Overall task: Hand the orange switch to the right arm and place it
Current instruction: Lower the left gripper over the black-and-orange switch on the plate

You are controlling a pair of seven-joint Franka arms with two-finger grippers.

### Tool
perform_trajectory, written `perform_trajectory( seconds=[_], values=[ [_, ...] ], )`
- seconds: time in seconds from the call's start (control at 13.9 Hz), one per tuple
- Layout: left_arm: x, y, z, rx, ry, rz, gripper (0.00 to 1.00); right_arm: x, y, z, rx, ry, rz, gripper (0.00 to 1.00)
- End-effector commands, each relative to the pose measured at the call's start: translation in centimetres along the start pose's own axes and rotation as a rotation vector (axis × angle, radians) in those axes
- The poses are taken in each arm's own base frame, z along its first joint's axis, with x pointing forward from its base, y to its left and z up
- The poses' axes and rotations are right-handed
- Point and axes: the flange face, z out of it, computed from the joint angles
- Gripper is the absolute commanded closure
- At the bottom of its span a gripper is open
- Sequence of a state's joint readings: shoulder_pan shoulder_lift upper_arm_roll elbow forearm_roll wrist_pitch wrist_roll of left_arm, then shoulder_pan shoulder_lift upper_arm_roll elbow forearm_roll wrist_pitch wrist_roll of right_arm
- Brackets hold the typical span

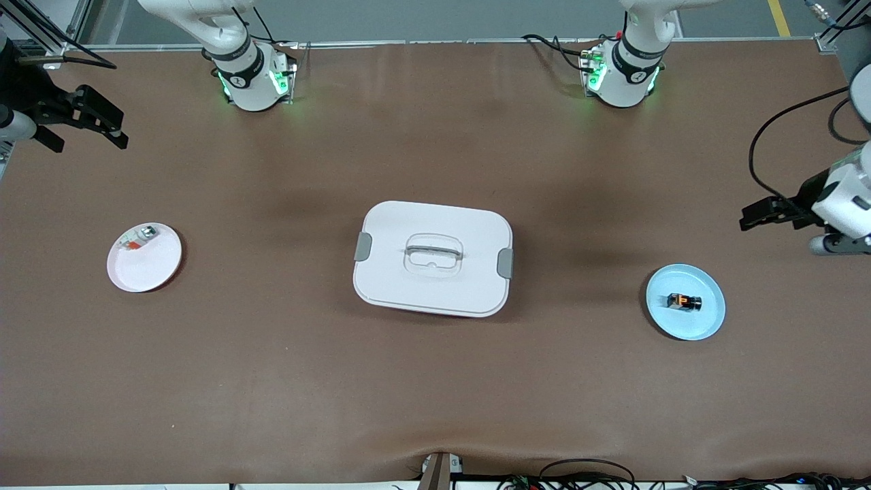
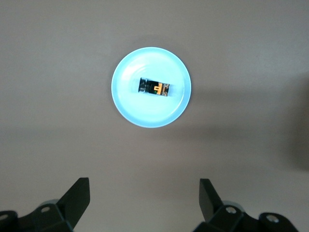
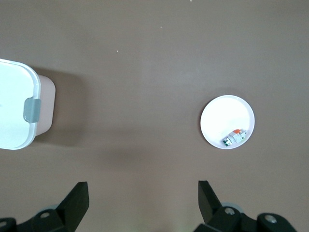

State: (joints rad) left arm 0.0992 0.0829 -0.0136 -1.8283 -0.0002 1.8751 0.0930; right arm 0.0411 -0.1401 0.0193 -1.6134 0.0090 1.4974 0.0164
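The orange switch [image 1: 684,301], a tiny black block with a glowing orange middle, lies on a light blue plate [image 1: 704,320] toward the left arm's end of the table. It also shows in the left wrist view [image 2: 154,87], on the same plate [image 2: 145,108]. My left gripper [image 1: 752,216] is open and empty, up over the bare table beside that plate; in its own view [image 2: 145,186] the fingers stand wide apart. My right gripper [image 1: 102,126] is open and empty over the right arm's end of the table; its own view [image 3: 142,188] shows the same.
A white lidded box [image 1: 433,258] with grey clips stands at the table's middle, and shows in the right wrist view [image 3: 19,111]. A white plate [image 1: 146,269] toward the right arm's end holds a white-grey piece with a red-orange bit [image 1: 139,238], also seen from the right wrist [image 3: 234,138].
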Motion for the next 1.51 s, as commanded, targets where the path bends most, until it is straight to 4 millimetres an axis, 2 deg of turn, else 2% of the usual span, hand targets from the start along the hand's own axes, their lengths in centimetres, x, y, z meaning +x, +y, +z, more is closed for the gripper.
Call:
perform_trajectory(
  seconds=[0.0, 0.14, 0.5, 0.72, 1.15, 1.3, 1.44],
  values=[
    [-0.4, -0.8, 3.4, 0.004, 0.022, 0.056, 0.0, -0.6, 0.2, 0.1, -0.008, -0.027, 0.015, 0.0],
    [0.4, -1.0, 6.3, 0.003, 0.021, 0.107, 0.0, -0.9, -0.1, 0.3, -0.009, -0.047, 0.043, 0.0],
    [3.0, -1.2, 13.5, 0.004, 0.039, 0.108, 0.0, -1.3, 0.0, 0.8, -0.011, -0.073, 0.139, 0.0],
    [4.0, -1.4, 17.6, 0.033, 0.056, 0.118, 0.0, -1.4, 0.9, 1.0, -0.01, -0.088, 0.175, 0.0],
    [5.0, -0.7, 21.8, 0.038, 0.092, 0.099, 0.0, -1.2, 1.3, 1.2, 0.005, -0.089, 0.19, 0.0],
    [5.3, 0.8, 23.2, 0.037, 0.096, 0.104, 0.0, -1.2, 1.5, 1.2, 0.017, -0.093, 0.195, 0.0],
    [5.6, 1.3, 25.0, 0.054, 0.107, 0.115, 0.0, -1.2, 2.6, 1.2, 0.032, -0.094, 0.219, 0.0]
  ],
)
